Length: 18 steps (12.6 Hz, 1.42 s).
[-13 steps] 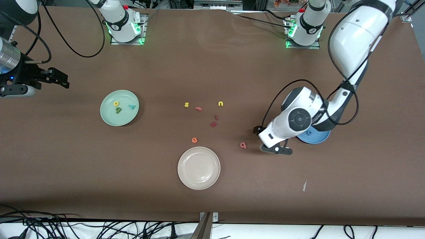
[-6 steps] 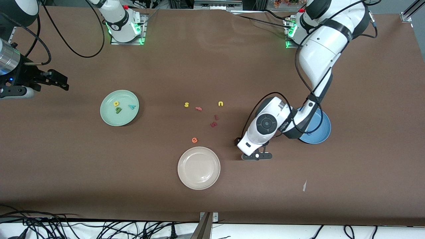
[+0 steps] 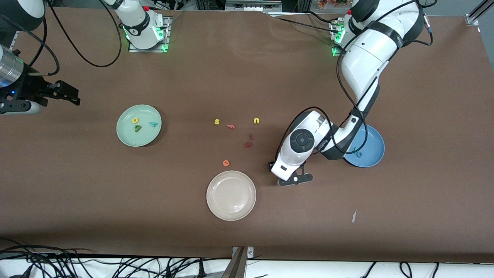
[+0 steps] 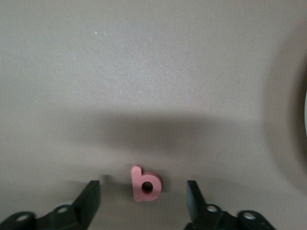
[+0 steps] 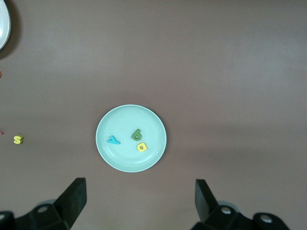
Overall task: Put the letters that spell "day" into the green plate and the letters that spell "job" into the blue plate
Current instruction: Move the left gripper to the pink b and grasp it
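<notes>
The salmon-pink b lies flat on the brown table. My left gripper is low over it, open, with a finger on each side and a gap to the letter on both. In the front view my left gripper and its wrist hide the b. The blue plate lies beside that arm and holds one small bluish letter. The green plate holds the yellow a, dark green d and teal y. My right gripper waits open at the right arm's end of the table.
A cream-white plate lies nearer the front camera than the loose letters: orange e, two dark red letters, yellow s, pink f, yellow u. A white scrap lies near the front edge.
My left arm has swung from beside the blue plate over to the pink b, uncovering the plate, and its fingers have narrowed a little. The right arm has stayed put.
</notes>
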Each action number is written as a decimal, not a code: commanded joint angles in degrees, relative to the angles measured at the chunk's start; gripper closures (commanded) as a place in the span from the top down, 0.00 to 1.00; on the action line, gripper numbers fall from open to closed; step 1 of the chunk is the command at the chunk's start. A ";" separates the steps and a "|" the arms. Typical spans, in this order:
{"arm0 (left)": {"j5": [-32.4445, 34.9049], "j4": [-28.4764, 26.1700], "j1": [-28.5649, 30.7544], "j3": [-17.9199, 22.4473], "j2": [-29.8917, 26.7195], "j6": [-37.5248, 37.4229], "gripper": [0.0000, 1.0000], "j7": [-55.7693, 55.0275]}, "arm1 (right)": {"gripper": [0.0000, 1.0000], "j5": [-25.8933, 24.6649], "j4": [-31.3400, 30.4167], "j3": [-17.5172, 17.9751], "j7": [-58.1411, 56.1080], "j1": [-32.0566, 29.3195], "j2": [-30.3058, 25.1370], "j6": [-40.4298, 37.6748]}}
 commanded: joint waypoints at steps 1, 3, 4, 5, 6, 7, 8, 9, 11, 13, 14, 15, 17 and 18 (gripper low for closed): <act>-0.36 1.73 -1.77 1.88 1.09 0.50 0.68 -1.14 | 1.00 -0.01 0.44 -0.31 0.67 0.42 -0.04 -0.26; -0.36 1.65 -2.13 1.97 1.27 0.50 0.61 -1.49 | 1.00 0.07 0.44 -0.31 0.75 0.42 -0.04 -0.26; -0.36 1.73 -2.13 2.06 1.27 0.50 0.56 -1.57 | 1.00 0.07 0.44 -0.31 0.67 0.42 -0.04 -0.35; -0.44 1.91 -2.13 2.14 1.35 0.50 0.53 -1.57 | 1.00 0.07 0.44 -0.31 0.75 0.51 -0.04 -0.44; -0.44 1.91 -2.13 2.41 1.36 0.50 0.49 -1.57 | 1.00 0.07 0.44 -0.31 0.67 0.43 -0.04 -0.44; -0.44 1.91 -2.13 2.49 1.36 0.50 0.44 -1.57 | 1.00 0.07 0.44 -0.31 0.67 0.42 -0.04 -0.53; -0.44 1.91 -2.13 2.50 1.36 0.50 0.40 -1.57 | 1.00 0.07 0.44 -0.31 0.67 0.51 -0.13 -0.53; -0.44 1.91 -2.13 2.58 1.36 0.59 0.40 -1.57 | 1.00 0.07 0.44 -0.31 0.67 0.43 -0.13 -0.53; -0.36 1.91 -2.48 2.94 1.36 0.67 0.34 -2.27 | 1.00 0.07 0.44 -0.31 0.67 0.42 -0.13 -0.61; -0.36 1.91 -2.92 3.55 1.36 0.67 0.19 -3.33 | 1.00 0.07 0.44 -0.31 0.67 0.51 -0.21 -0.70; -0.36 1.91 -3.01 3.55 1.36 0.67 0.12 -3.33 | 1.00 0.16 0.44 -0.31 0.67 0.43 -0.22 -0.70; -0.36 1.91 -2.92 3.55 1.18 0.67 0.06 -3.33 | 1.00 0.08 0.44 -0.31 0.67 0.42 -0.22 -0.70; -0.01 1.91 -1.87 3.55 -0.83 -0.02 0.01 -2.64 | 1.00 0.07 0.44 -0.31 0.67 0.42 -0.22 -0.79; -0.01 1.13 -0.30 3.46 -2.76 -1.07 0.00 -1.76 | 1.00 0.07 0.44 -0.31 0.67 0.42 -0.22 -0.79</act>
